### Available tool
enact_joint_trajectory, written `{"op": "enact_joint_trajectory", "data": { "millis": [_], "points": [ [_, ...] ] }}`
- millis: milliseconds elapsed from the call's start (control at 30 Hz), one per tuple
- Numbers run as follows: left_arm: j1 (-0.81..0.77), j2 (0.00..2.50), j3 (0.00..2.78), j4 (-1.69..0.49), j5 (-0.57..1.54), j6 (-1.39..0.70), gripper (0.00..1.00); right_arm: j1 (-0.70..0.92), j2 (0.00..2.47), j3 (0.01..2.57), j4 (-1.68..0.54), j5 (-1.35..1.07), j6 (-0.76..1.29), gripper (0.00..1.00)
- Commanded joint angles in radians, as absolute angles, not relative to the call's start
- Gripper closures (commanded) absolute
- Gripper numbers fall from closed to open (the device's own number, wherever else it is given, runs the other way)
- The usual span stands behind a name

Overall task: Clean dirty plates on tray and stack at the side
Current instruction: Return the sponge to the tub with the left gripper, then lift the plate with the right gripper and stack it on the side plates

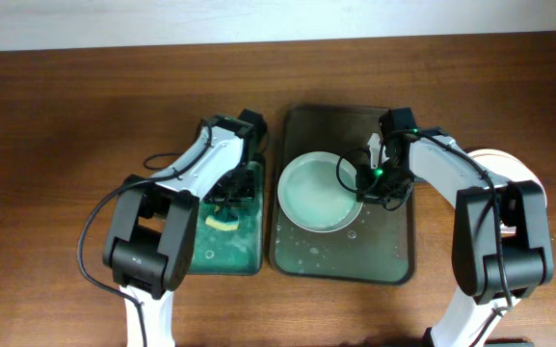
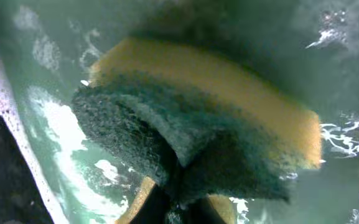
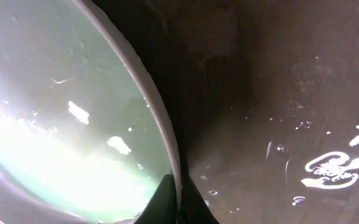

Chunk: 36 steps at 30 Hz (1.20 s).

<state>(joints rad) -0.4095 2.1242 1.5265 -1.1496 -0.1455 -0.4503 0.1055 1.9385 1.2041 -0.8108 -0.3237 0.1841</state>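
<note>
A white plate (image 1: 318, 191) with a pale green wet film lies on the dark tray (image 1: 388, 255). My right gripper (image 1: 364, 186) is shut on the plate's right rim; in the right wrist view the fingers (image 3: 179, 208) pinch the rim of the plate (image 3: 55, 124), one inside and one outside. My left gripper (image 1: 227, 205) is down in the green basin (image 1: 247, 253), shut on a yellow sponge (image 1: 222, 223) with a dark green scouring side (image 2: 198, 118); its fingers (image 2: 185, 208) show at the bottom edge. Another white plate (image 1: 505, 162) sits to the right of the tray, partly hidden by the right arm.
The tray floor (image 3: 285, 93) is wet with droplets and foam streaks. The basin floor (image 2: 48, 130) holds foamy green water. Bare brown table (image 1: 56, 125) lies left and behind; the basin sits close against the tray's left side.
</note>
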Motion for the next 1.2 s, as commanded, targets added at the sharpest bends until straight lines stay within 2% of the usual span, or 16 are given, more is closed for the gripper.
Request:
{"op": "enact_joint_trajectory", "data": {
  "millis": [0, 33, 100, 200, 267, 333, 500, 800, 1167],
  "points": [
    [-0.372, 2.063, 1.517, -1.159, -0.105, -0.455, 0.24, 0.105, 1.955, 1.182, -0.815, -0.273, 0.176, 0.92],
    [-0.362, 2.023, 1.517, -1.168, -0.088, -0.454, 0.10, 0.105, 1.955, 1.182, -0.813, -0.276, 0.176, 0.90],
    [-0.345, 1.925, 1.517, -1.189, -0.081, -0.442, 0.05, 0.105, 1.943, 1.182, -0.813, -0.284, 0.176, 0.96],
    [-0.323, 1.731, 1.517, -1.227, -0.074, -0.431, 0.00, 0.106, 1.855, 1.182, -0.838, -0.285, 0.177, 0.96],
    [-0.302, 1.608, 1.517, -1.250, -0.075, -0.420, 0.00, 0.120, 1.748, 1.182, -0.865, -0.252, 0.177, 0.95],
    [-0.289, 1.492, 1.517, -1.274, -0.099, -0.391, 0.00, 0.152, 1.591, 1.182, -0.920, -0.059, 0.238, 0.96],
    [-0.290, 1.396, 1.517, -1.313, -0.181, -0.392, 0.00, 0.260, 1.363, 1.182, -0.989, 0.191, 0.275, 0.96],
    [-0.290, 1.396, 1.516, -1.315, -0.181, -0.392, 0.00, 0.634, 1.369, 1.182, -1.065, 0.738, 0.466, 0.96],
    [-0.290, 1.396, 1.517, -1.315, -0.181, -0.392, 0.00, 0.775, 1.394, 1.182, -1.160, 0.922, 0.466, 0.96]
  ]
}}
